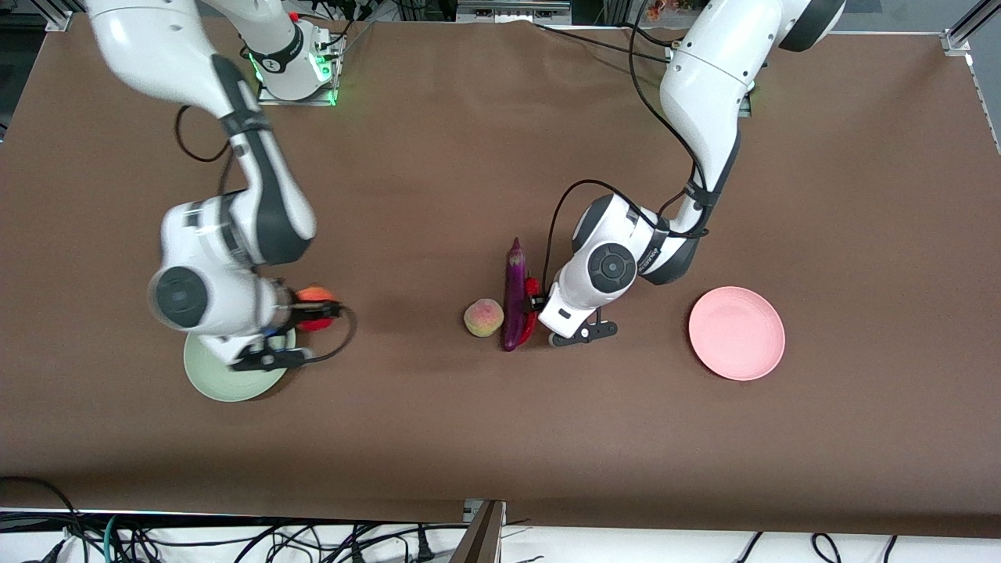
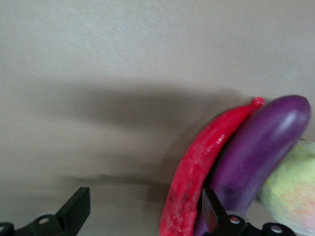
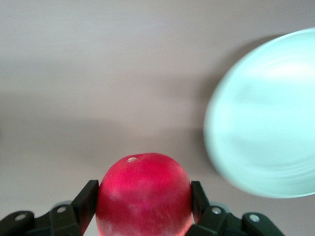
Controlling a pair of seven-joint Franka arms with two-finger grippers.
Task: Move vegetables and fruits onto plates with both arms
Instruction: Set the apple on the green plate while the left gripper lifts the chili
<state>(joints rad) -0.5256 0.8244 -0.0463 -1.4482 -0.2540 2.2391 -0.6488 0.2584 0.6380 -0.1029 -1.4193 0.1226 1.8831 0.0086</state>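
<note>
I have the red pomegranate (image 3: 143, 192) pinched between the right gripper (image 1: 317, 310) fingers (image 3: 84, 202), up in the air just beside the mint plate (image 1: 205, 377) rim rather than squarely over it, so if I let go now it drops on the desk (image 1: 438, 156) or clips the rim and rolls away. The fruit is round and smooth, the pads grip only its flanks, and a quick swing could let it slip. Over at the middle, the chili (image 2: 204, 167) lies pressed against the eggplant (image 2: 258, 152), which in turn touches the peach (image 1: 483, 317) on its flank toward the right arm's end. My left gripper (image 2: 142, 211) hangs low over that cluster with its fingers spread wide, one finger (image 2: 210, 212) tip right at the seam between chili and eggplant. That is my worry: closing from here could catch both vegetables, or wedge the eggplant aside and knock the peach rolling. The pink plate (image 1: 737, 333) sits empty toward the left arm's end, well apart from the cluster, a long carry for a thin, curved, glossy chili that may pivot in the grip.
</note>
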